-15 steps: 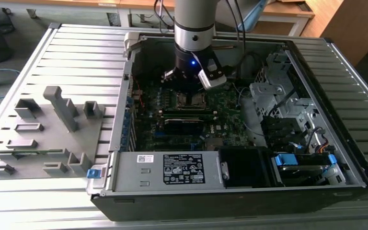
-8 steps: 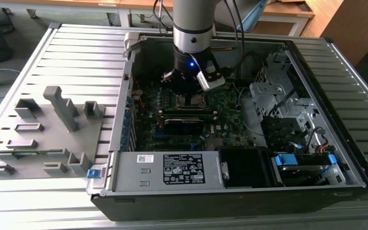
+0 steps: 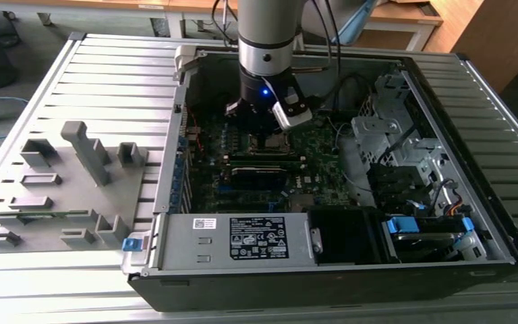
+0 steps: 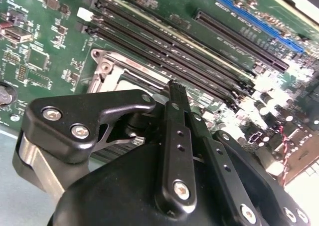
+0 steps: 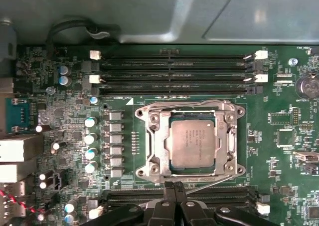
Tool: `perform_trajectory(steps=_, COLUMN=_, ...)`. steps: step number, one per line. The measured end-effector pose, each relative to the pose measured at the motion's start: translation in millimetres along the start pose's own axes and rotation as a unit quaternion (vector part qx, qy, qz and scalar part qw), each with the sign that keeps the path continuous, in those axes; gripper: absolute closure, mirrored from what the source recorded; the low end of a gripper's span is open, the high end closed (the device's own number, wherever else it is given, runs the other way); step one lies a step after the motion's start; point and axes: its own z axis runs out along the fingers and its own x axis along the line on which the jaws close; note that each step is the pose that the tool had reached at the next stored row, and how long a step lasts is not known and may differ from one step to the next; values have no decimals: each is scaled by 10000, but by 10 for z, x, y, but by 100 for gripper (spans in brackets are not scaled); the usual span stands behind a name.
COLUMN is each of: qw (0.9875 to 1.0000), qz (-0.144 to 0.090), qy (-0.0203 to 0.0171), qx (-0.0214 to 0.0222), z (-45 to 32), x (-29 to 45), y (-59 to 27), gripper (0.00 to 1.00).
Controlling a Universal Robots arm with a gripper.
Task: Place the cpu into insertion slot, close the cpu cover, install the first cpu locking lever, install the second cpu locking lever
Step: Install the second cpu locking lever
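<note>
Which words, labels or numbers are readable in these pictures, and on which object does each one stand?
No text can be read with confidence.
power supply label: white print on black, too small to read.
white sticker beside that label: too small to read.
cpu: faint lines of print on its metal top, illegible.
motherboard: tiny white markings, illegible.

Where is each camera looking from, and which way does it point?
Exterior view: off the arm, above, looking down into the open computer case; the arm and gripper show.
First wrist view: on the arm, facing straight down at the cpu under the cpu cover; fingertips show.
Second wrist view: on the arm, slanting across the motherboard; the gripper fills the front.
Both wrist views share the long memory slots.
</note>
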Motion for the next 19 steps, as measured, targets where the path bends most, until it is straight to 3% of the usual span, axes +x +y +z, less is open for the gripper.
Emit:
perform_trajectory(steps=8, qw=10000, qz=0, qy=-13, qx=0, z=18, x=96, y=-21, gripper=89)
perform_trajectory(steps=15, qw=10000, qz=1, qy=-12, qx=0, z=57, x=108, y=-33, gripper=89)
perform_trajectory(steps=19, qw=10000, qz=1, qy=-12, qx=-22, z=103, x=113, y=-34, gripper=89)
